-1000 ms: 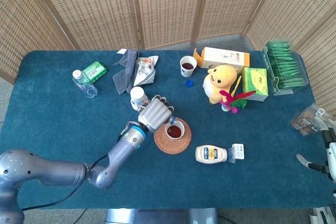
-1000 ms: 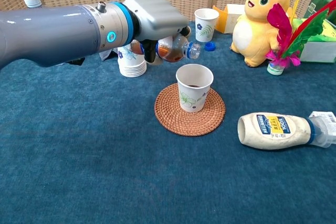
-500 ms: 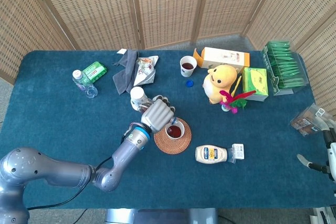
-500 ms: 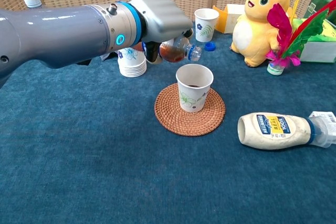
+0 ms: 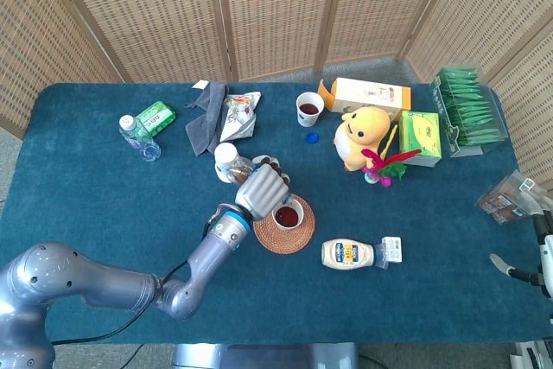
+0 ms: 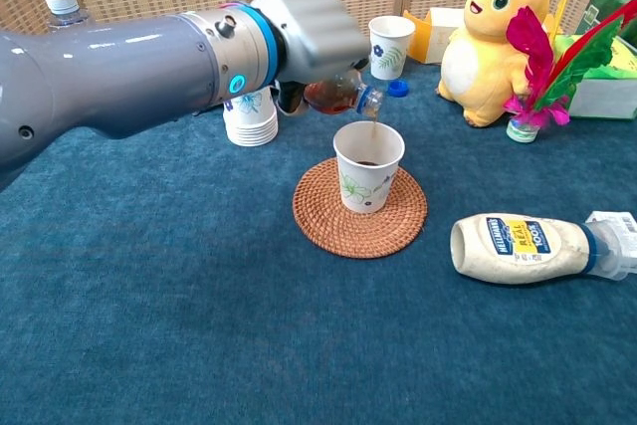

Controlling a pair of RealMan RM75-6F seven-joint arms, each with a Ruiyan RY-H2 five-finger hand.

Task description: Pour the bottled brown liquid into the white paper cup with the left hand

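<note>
The worktop (image 6: 149, 325) is covered in matt, napped blue cloth. On it a coaster (image 6: 359, 218) of coiled woven fibre looks rough and carries a white paper cup (image 6: 367, 166) with a printed, matt wall. The bottle (image 6: 338, 95) is clear glossy plastic, brown liquid showing through. The left hand (image 6: 309, 27) has a smooth grey satin shell. The yellow toy (image 6: 493, 32) is soft plush; the mayonnaise bottle (image 6: 523, 247) is glossy plastic.

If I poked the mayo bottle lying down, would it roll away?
Probably a little. The mayo bottle lies on its side on the blue cloth, and its rounded body could roll. The fuzzy-looking cloth would likely stop it soon. It looks like squeezable plastic, so probably not breakable.
</note>
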